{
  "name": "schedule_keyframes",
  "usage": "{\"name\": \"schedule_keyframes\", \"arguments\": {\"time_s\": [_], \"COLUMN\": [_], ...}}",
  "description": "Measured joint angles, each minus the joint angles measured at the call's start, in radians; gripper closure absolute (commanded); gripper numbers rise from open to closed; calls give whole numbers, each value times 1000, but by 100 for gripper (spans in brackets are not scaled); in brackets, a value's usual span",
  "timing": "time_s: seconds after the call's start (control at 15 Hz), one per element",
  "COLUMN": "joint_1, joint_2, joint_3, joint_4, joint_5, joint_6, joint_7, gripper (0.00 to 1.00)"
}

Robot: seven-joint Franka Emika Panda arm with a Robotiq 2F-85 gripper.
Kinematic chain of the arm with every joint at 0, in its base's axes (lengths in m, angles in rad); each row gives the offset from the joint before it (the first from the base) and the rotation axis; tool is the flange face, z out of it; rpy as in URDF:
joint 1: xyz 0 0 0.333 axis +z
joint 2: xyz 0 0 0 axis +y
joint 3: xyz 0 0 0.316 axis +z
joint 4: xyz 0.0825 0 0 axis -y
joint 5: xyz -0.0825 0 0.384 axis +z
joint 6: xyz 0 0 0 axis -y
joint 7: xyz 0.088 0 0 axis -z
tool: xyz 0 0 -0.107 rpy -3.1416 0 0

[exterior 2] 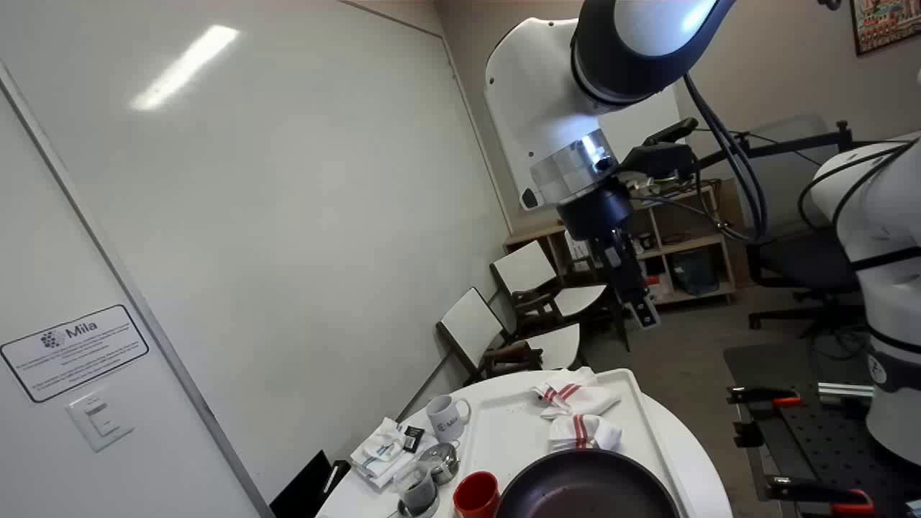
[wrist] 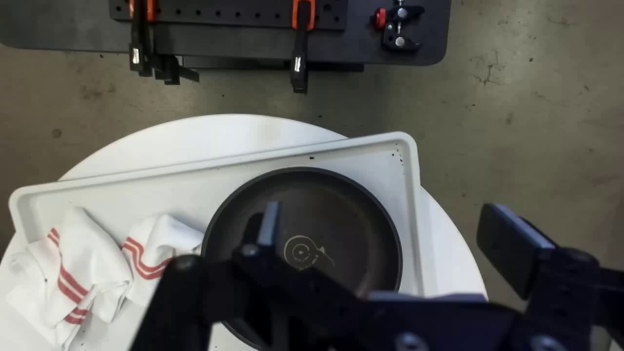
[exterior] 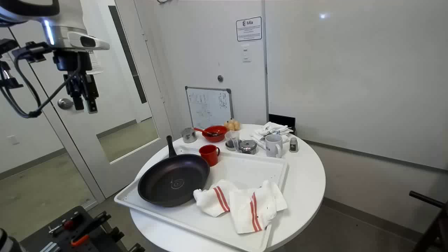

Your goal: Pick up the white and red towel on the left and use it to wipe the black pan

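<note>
The claw (wrist: 392, 231) is spread, its 2 fingers (wrist: 507, 253) well apart in the wrist view; it hangs well above the worktop (exterior: 308, 189). In an exterior view, the black pan (exterior: 174, 180) rests on the left part of the white tray (exterior: 241, 171), its handle (exterior: 170, 145) pointing to the far side. To the pan's near right, 1 white-and-red towel (exterior: 212, 199) lies crumpled on the tray by the pan's edge; a 2nd white-and-red towel (exterior: 258, 208) lies farther right, lapping over the tray's right rim. A red mug (exterior: 208, 155) stands just beside the pan, to its far right. Farther off on the worktop are a red bowl (exterior: 215, 138), a white mug (exterior: 272, 146) and a pile of white cloths (exterior: 271, 130).
</note>
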Motion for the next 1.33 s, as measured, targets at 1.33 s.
{"name": "schedule_keyframes", "arguments": {"time_s": [1.33], "joint_1": [-48], "joint_2": [72], "joint_3": [-13], "joint_4": [1], "joint_5": [-71], "joint_6": [94], "joint_7": [-1], "gripper": [0]}}
